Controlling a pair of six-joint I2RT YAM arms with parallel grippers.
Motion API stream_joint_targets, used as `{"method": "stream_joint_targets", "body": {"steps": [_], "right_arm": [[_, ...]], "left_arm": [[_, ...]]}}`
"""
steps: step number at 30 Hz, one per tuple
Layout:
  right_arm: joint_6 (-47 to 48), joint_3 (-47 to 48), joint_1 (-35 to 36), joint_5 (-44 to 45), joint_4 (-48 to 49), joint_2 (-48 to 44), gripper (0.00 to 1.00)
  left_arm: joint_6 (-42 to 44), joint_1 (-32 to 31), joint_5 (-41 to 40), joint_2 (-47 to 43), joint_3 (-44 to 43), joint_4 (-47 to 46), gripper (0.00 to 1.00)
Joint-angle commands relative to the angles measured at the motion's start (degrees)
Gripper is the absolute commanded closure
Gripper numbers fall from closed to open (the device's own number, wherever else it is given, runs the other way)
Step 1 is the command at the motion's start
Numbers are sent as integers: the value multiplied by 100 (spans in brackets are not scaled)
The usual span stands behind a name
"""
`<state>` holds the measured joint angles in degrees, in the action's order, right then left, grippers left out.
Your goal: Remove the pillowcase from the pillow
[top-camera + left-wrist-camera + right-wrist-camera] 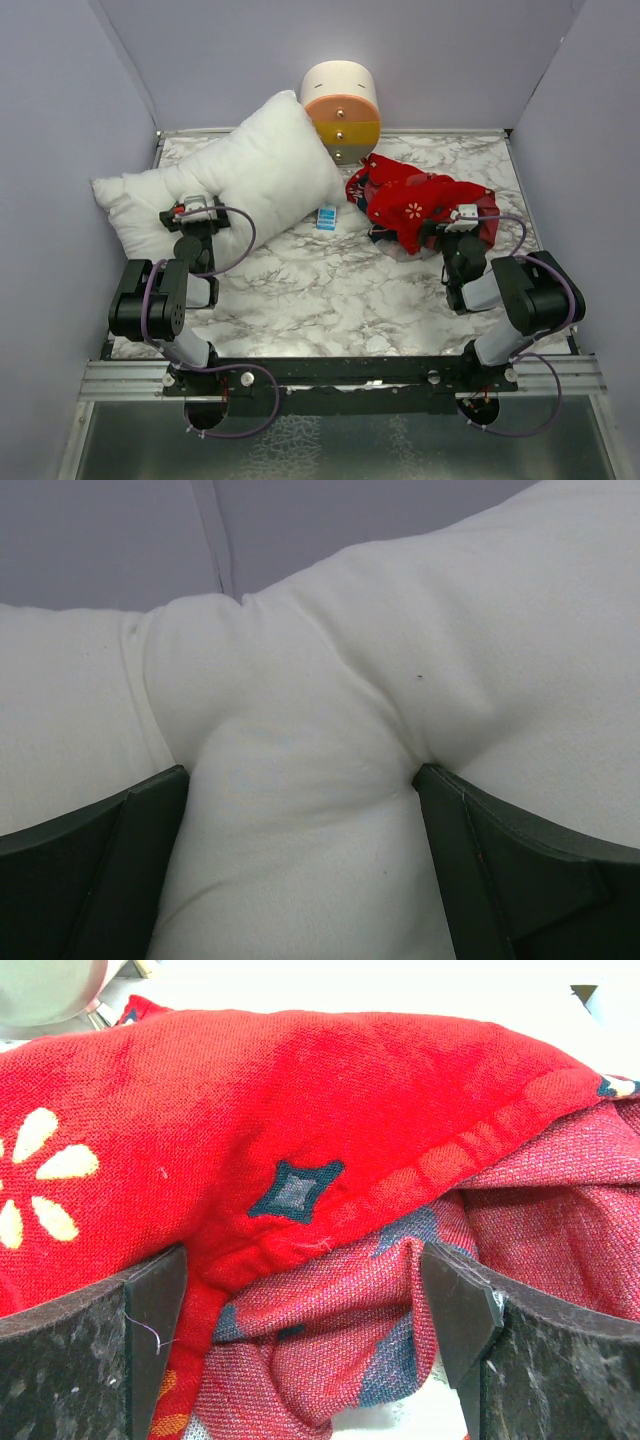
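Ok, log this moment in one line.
pillowcase: off pillow, crumpled on table | left fingers: open, astride pillow | right fingers: open, astride pillowcase

The left arm (pixel 160 300) and right arm (pixel 530 290) are showing blocky black joint housings joined by pale grey links. A purple cable (pixel 243 235) is looping along each. On the left gripper (pixel 300 774) the fingers (pixel 90 880) are appearing smooth and dark green; on the right gripper (pixel 305 1252) the fingers (pixel 70 1360) are looking black and speckled. Silver bolts are dotting the black base bar (pixel 340 370).
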<state>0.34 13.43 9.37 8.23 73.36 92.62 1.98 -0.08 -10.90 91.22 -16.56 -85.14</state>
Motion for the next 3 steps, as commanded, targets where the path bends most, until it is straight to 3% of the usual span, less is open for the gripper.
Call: {"method": "stream_joint_targets", "body": {"steps": [1, 3], "right_arm": [[98, -17, -23, -120, 284, 68, 0], [93, -17, -28, -127, 284, 68, 0]], "left_arm": [[-189, -102, 46, 301, 73, 1301, 1], [-194, -107, 64, 284, 101, 1252, 1]]}}
